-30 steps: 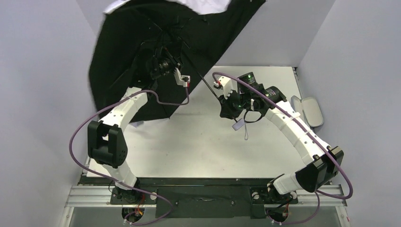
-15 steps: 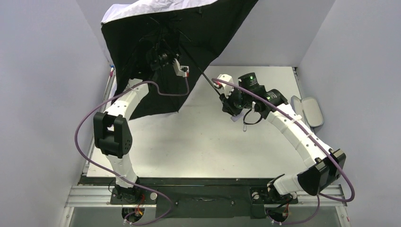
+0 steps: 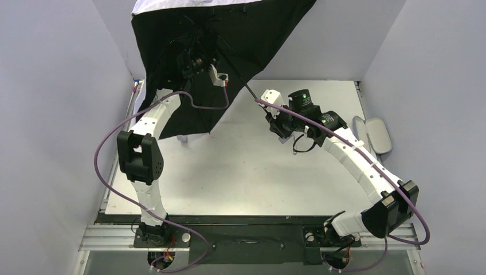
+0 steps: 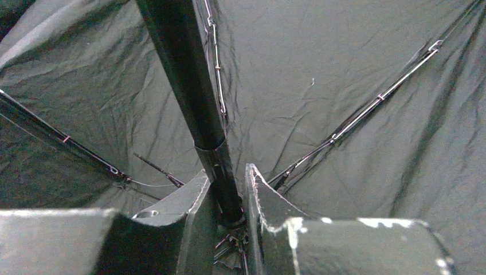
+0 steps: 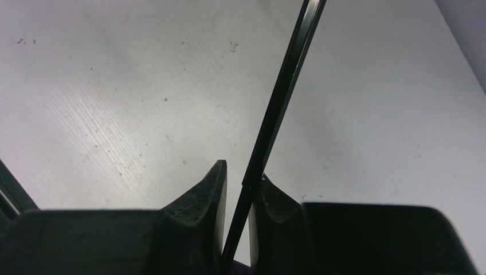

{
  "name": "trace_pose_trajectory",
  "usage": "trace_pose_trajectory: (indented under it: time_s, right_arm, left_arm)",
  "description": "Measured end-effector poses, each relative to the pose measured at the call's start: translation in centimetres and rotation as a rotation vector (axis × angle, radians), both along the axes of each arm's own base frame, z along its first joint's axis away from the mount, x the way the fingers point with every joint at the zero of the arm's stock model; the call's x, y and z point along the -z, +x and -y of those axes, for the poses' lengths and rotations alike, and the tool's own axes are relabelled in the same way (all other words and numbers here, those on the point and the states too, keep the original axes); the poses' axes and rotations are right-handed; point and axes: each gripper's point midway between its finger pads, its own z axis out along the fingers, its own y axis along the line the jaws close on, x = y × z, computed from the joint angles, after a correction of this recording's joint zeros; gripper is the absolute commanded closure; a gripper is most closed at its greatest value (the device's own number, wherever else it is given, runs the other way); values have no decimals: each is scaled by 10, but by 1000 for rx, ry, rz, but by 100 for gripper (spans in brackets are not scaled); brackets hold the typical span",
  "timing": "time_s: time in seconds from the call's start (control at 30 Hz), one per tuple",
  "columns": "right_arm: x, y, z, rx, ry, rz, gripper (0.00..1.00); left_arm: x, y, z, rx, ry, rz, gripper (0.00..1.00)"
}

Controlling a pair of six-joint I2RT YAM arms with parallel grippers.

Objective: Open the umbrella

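Soft, even light is filling the top view, leaving faint shadows on the table point(image 3: 258, 177). Under the umbrella point(image 4: 344, 74) the left wrist view is running dim, its near fingers point(image 4: 177, 229) blurring.

Umbrella point(image 4: 355, 69) lining: matt black wrinkled cloth; shaft point(image 4: 189, 86) glossy; table point(image 5: 114, 114) matt, scuffed

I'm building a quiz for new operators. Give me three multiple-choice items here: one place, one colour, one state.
1. Where is the oval case? A beneath the left arm; B at the table's right edge; C between the arm bases.
2. The umbrella's inner lining is: A red; B white; C black.
3. The right hand is: A shut on the umbrella's shaft; B open; C holding the case.
Answers: B, it lies beside the right arm; C, the canopy's underside shows black; A, its fingers pinch the shaft.
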Motion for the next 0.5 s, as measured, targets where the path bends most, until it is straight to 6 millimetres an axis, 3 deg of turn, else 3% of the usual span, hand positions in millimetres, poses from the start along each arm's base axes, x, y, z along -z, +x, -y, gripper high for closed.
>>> trace_pose_trajectory:
  time_s: [0.13, 0.5]
  right_arm:
    - [-2, 5, 0, 9, 3, 22, 100]
    - [-9, -1, 0, 5, 5, -6, 100]
  left_arm:
    - [-8, 4, 2, 18, -1, 14, 83]
    - [1, 0, 3, 39, -19, 20, 82]
